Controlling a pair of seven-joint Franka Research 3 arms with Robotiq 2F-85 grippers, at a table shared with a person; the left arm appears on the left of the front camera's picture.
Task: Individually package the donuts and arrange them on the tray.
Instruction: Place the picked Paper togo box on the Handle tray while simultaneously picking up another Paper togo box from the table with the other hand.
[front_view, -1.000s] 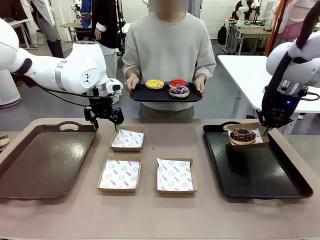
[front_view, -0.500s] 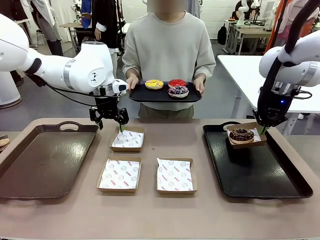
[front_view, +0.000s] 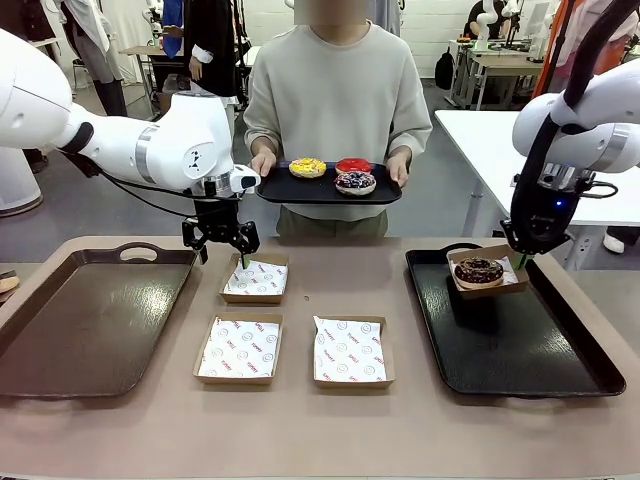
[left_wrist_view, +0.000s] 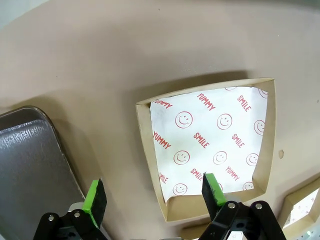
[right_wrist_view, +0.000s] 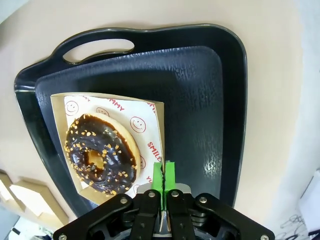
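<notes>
Left jaws: we see them open above a lined carton (left_wrist_view: 144, 146).
Right jaws: clamped on the box (right_wrist_view: 143, 123) holding the chocolate donut (right_wrist_view: 119, 150).

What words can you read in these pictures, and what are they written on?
"YUMMY": red print on the white paper liner in the cardboard box, left wrist view.
"SMILE": same liner, beside smiley faces.
"SMILE" and cut-off "MMY": liner in the donut box, right wrist view.
Front view: print on the box liners is too small to read.
</notes>
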